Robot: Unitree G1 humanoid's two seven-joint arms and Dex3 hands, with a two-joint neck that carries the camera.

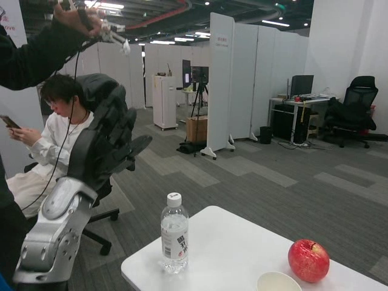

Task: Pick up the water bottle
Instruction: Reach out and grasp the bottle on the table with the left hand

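From the head view, closest to me is my left forearm, raised off the left edge of the desk [242,242], with the left hand [112,136] held high in the air, fingers spread apart and holding nothing. My right hand is out of frame, so I cannot say how it stands.

As I judge it, the task has barely begun: the water bottle [174,233] stands upright and untouched near the desk's left edge, well apart from the raised hand. Reaching down, closing around the bottle and lifting are all left to do.

Counting: one water bottle, one red apple [308,260] toward the right side, and one pale cup [277,282] at the near edge, just beside the apple. One seated person [51,133] looks at a phone behind my arm, and a second person's sleeve [36,51] reaches in at top left.
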